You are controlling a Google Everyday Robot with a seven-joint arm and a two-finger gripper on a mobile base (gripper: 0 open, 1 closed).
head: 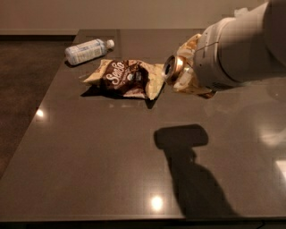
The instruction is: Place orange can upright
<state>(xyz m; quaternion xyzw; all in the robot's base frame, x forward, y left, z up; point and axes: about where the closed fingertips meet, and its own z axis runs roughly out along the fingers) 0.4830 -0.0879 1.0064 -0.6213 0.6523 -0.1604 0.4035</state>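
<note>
**Orange can held on its side above the table**

The orange can sits right of centre in the upper half of the frame, clear of the surface. It lies on its side, with one silver end turned towards the left of the frame and its copper-coloured body running back to the right. The gripper is clamped on the can, with pale fingers showing above and below the can's body. The thick white arm behind the gripper fills the upper right corner.

Just left of the can, a brown and cream snack bag lies flat and crumpled on the table. In the picture its right edge comes close to the can's silver end, but whether the two touch cannot be told. Further to the upper left, apart from the bag, a clear plastic water bottle with a white label lies on its side near the table's far left edge, cap pointing right.

The table is dark grey and glossy. A dark shadow of the gripper and arm falls on it below the can and runs down towards the lower edge of the frame. Small bright light spots reflect at the bottom centre and at the left edge. Dark brown floor fills the left side, and a pale wall runs across the top
</note>
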